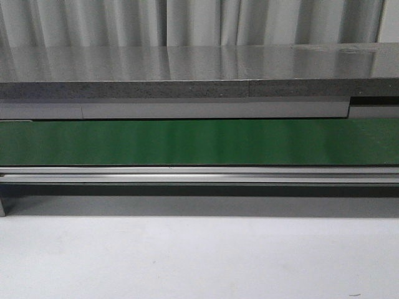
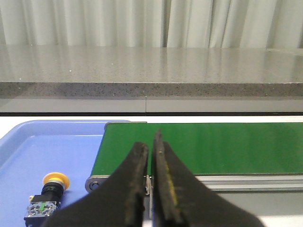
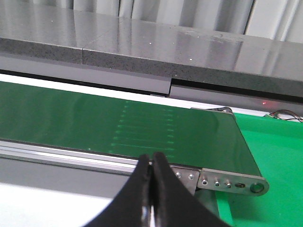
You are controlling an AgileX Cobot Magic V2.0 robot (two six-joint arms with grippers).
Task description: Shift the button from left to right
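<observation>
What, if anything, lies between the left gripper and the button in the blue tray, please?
The left end of the green conveyor: in the left wrist view, its metal rail end separates the button from the left gripper.

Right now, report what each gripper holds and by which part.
Nothing is held. The left gripper and right gripper are shut and bare; the button lies untouched in the blue tray.
</observation>
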